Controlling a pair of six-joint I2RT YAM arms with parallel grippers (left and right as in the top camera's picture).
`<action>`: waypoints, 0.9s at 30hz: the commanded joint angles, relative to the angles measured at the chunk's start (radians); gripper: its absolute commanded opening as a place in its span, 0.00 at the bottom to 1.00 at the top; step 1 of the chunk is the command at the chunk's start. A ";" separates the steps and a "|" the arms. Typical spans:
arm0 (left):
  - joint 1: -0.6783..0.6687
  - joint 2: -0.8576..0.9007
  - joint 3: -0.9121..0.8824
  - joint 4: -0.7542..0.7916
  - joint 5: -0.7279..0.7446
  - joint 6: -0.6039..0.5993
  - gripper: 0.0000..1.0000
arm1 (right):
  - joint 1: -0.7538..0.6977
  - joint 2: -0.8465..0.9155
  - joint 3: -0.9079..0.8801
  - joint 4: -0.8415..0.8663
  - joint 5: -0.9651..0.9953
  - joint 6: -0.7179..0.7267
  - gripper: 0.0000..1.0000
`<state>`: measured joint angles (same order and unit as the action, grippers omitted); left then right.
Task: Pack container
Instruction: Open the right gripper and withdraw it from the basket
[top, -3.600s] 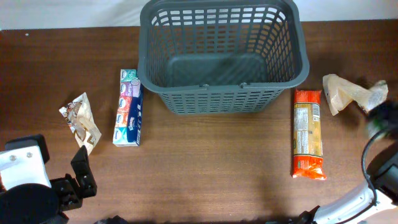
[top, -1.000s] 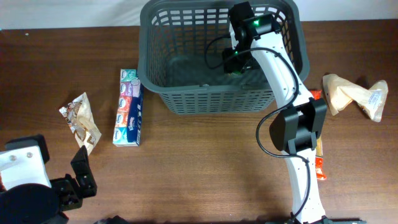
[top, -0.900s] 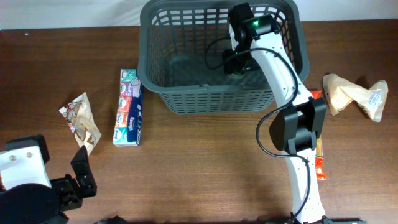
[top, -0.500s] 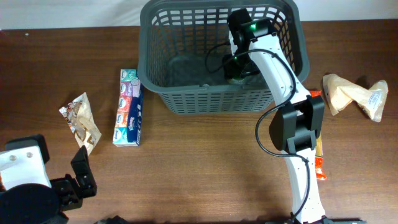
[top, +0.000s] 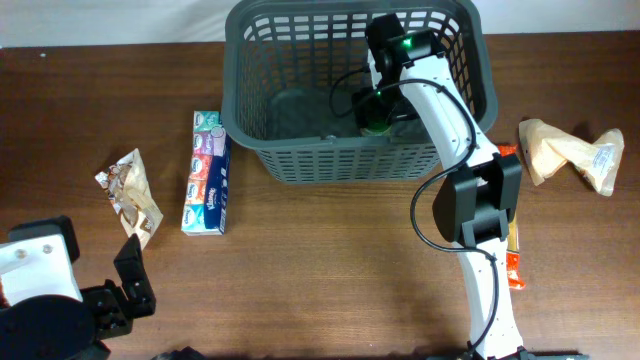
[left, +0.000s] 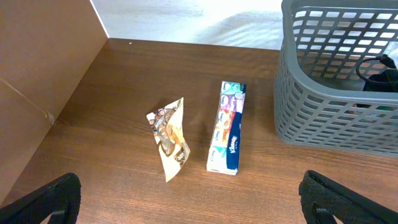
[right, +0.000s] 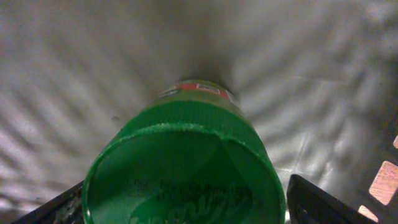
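The right fingers (right: 311, 202) sit on either side of a green-capped bottle (right: 186, 162) and are opening to let it go. The bottle stands on the floor inside the basket (top: 300, 160), toward its front right part. The left fingers (left: 43, 202) are spread wide with nothing in them, parked at the near left corner of the counter (top: 330, 260).

The basket itself is set at the back middle of the counter. So the placing step looks to be in hand. Next, the arm probably needs to be lifted straight up so the front wall isn't clipped.

Lots of basket floor is left open on the left side. A tissue pack (top: 206, 172) and snack wrapper (top: 130, 192) are laid out left of the basket. A tan bag (top: 565, 152) is off to the right, with bare counter in front.
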<state>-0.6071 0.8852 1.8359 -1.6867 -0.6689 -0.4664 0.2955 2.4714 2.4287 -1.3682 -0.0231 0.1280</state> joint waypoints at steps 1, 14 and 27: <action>0.006 0.002 -0.003 0.000 0.004 0.012 1.00 | -0.003 -0.006 0.000 0.004 0.010 -0.001 0.88; 0.006 0.002 -0.003 0.000 0.004 0.012 1.00 | -0.081 -0.043 0.581 -0.118 0.098 -0.050 0.91; 0.006 0.002 -0.003 0.000 0.003 0.012 1.00 | -0.535 -0.232 0.707 -0.299 0.245 0.207 0.99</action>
<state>-0.6071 0.8856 1.8359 -1.6867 -0.6689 -0.4667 -0.1280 2.2601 3.1294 -1.6135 0.1837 0.2005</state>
